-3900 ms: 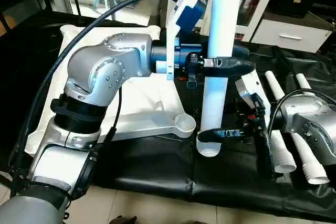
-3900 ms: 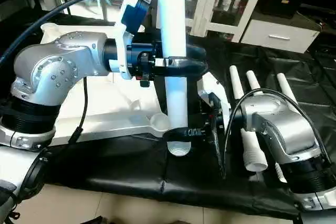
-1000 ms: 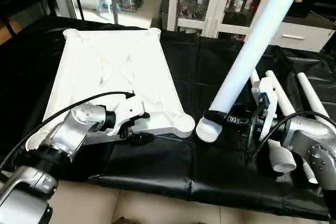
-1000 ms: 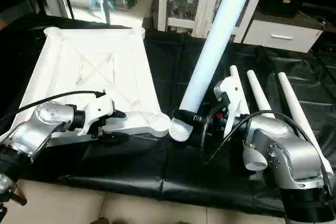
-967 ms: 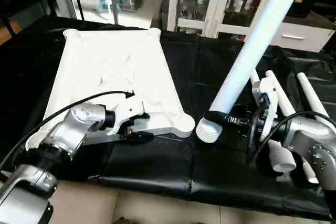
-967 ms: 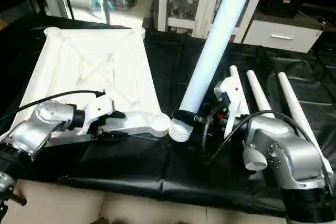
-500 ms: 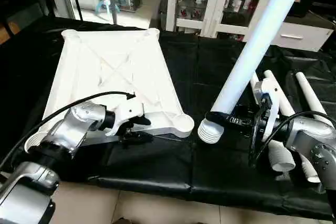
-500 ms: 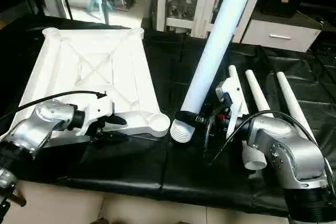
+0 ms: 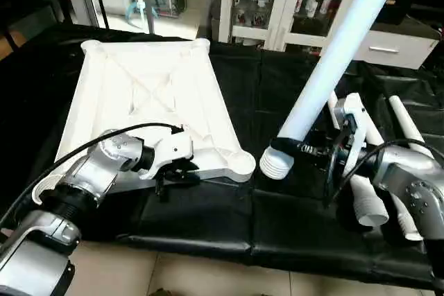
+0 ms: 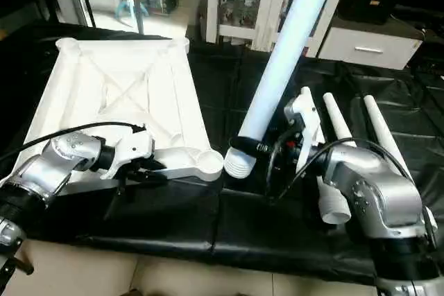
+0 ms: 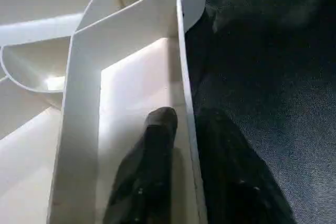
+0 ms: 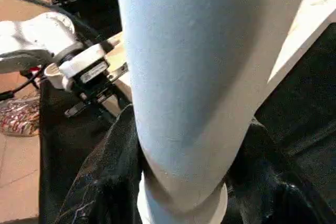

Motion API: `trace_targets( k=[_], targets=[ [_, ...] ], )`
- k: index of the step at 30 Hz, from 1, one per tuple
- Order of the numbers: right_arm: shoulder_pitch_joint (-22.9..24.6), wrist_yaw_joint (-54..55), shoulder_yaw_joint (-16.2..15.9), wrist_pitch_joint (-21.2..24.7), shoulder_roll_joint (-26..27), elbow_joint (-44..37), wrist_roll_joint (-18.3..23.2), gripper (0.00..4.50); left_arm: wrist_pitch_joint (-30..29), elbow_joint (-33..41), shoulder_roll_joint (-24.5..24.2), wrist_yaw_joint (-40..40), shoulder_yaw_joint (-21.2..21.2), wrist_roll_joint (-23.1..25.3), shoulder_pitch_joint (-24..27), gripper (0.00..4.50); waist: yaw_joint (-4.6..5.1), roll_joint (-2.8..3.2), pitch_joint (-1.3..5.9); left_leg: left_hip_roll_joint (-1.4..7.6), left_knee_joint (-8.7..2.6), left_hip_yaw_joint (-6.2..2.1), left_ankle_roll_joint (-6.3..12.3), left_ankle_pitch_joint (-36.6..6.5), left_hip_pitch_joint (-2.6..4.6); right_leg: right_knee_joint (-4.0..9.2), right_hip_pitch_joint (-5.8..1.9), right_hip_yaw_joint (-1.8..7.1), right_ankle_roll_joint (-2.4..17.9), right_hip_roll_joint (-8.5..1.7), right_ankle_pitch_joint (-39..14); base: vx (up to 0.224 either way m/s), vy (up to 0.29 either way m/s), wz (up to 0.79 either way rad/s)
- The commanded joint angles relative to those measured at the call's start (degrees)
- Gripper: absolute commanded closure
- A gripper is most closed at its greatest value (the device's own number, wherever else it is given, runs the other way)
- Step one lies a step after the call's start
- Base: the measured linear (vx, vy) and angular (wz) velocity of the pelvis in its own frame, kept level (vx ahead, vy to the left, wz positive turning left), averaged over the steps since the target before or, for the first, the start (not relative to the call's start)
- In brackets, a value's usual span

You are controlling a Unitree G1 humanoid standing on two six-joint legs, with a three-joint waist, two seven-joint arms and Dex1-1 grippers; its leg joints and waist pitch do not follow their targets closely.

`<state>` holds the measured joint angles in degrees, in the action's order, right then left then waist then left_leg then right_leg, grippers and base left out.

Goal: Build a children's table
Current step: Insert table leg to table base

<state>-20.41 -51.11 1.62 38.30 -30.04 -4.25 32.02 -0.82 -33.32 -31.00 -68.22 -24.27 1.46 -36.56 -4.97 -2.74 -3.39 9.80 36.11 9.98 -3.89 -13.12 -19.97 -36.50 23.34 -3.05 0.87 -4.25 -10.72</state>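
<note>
1. From the head views we saw the white square plastic tabletop [image 9: 149, 95] lying ribbed side up on the black cloth [image 9: 208, 220]. Our left gripper [image 9: 182, 173] was at its near rim, close to the round corner socket [image 9: 241, 163]. A second before, those fingers stood wider apart beside the rim.
2. In the same views, our right gripper [image 10: 258, 148] held the long tapered white tube leg [image 9: 333, 60] just above its threaded end [image 9: 275, 164], tilted, just beside that socket. The spare white legs [image 10: 347, 143] lay beyond it.
3. Through the left wrist view, the black fingers [image 11: 152, 171] straddled the tabletop's rim wall, one inside, one outside, narrowed almost onto it. We judged this steadies the top for threading.
4. Through the right wrist view, the leg stayed gripped.
</note>
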Motion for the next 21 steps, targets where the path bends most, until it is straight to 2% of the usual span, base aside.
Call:
trace_targets(
  k=[1,6,7,8,10,13,14,15,18,21],
  targets=[
    [-0.86,0.18,-0.01,-0.48,-0.09,0.07,-0.03,2.64,-0.61,-0.16,0.87,-0.42,-1.33,0.79,1.96,3.80,0.05,-0.15,3.49,3.40,-5.24,-1.04,-0.34,-7.22,0.16,4.68,-2.73,3.04,11.03,-4.74,-14.32,0.000,0.000,0.00],
    [-0.89,-0.80,-0.91,-0.88,0.01,1.61,-0.63,2.64,-1.50,3.17,1.31,-1.08,-1.52,0.58,3.78,4.24,0.00,0.13,3.68,3.50,-5.26,-0.92,0.19,-5.67,0.25,4.34,-2.81,2.95,12.31,-4.66,-10.19,0.000,0.000,0.00],
    [-1.32,-0.51,-1.62,-1.91,0.20,2.95,-2.00,2.64,-1.95,4.94,1.50,-0.93,-1.65,0.40,4.89,4.30,0.04,0.31,3.72,3.50,-5.25,-0.92,0.29,-5.07,0.22,4.22,-2.87,2.94,12.81,-4.66,-8.89,0.000,0.000,0.00],
    [-1.68,-0.19,-2.01,-2.50,0.43,3.77,-2.81,2.64,-2.27,6.08,1.63,-0.85,-1.76,0.31,5.58,4.39,0.15,0.11,3.83,3.48,-5.17,-0.82,0.46,-4.27,0.17,4.05,-2.99,2.93,13.51,-4.66,-7.27,0.000,0.000,0.00],
    [-2.57,0.98,-2.32,-2.75,1.40,4.86,-3.47,2.64,-3.28,8.82,1.99,-0.85,-1.85,-0.16,7.07,4.46,0.17,0.09,3.88,3.44,-5.13,-0.81,0.74,-3.62,0.04,3.90,-3.10,2.95,13.77,-4.66,-6.45,0.000,0.000,0.00],
    [-2.97,1.40,-2.83,-2.45,1.91,4.87,-3.63,2.64,-5.01,12.21,2.26,-0.96,-2.11,-0.78,8.31,4.46,0.09,0.15,3.82,3.43,-5.14,-0.68,1.44,-3.13,0.23,3.93,-2.97,2.97,14.01,-4.53,-6.17,0.000,0.000,0.00],
    [-2.84,1.16,-3.39,-1.77,2.06,4.34,-3.34,2.64,-6.79,16.23,2.32,-1.49,-2.94,-1.09,9.58,4.46,0.09,-0.12,3.81,3.62,-5.20,-0.76,1.51,-3.21,0.19,3.80,-3.12,2.96,13.96,-4.70,-6.78,0.000,0.000,0.00],
    [-2.74,1.04,-3.56,-1.57,2.06,4.15,-3.23,2.64,-7.44,17.62,2.38,-1.66,-3.20,-1.13,10.05,4.46,0.10,-0.19,3.69,3.69,-5.23,-0.67,1.66,-3.43,0.29,4.03,-2.92,2.96,13.69,-4.67,-7.96,0.000,0.000,0.00],
    [-2.41,0.71,-3.69,-1.29,1.94,3.78,-2.94,2.64,-8.31,19.17,2.78,-1.46,-3.38,-1.02,10.58,4.46,0.15,-0.30,3.64,3.57,-5.21,-0.50,1.82,-3.91,0.39,4.24,-2.76,2.99,13.24,-4.48,-9.15,0.000,0.000,0.00],
    [-1.36,-0.68,-3.43,0.05,1.01,2.11,-1.67,2.64,-8.62,19.65,3.87,-0.70,-3.98,0.10,10.32,4.46,0.03,-0.46,3.46,3.55,-5.31,-0.41,1.53,-5.96,0.56,4.75,-2.54,3.05,11.99,-4.50,-12.76,0.000,0.000,0.00]
  ],
)
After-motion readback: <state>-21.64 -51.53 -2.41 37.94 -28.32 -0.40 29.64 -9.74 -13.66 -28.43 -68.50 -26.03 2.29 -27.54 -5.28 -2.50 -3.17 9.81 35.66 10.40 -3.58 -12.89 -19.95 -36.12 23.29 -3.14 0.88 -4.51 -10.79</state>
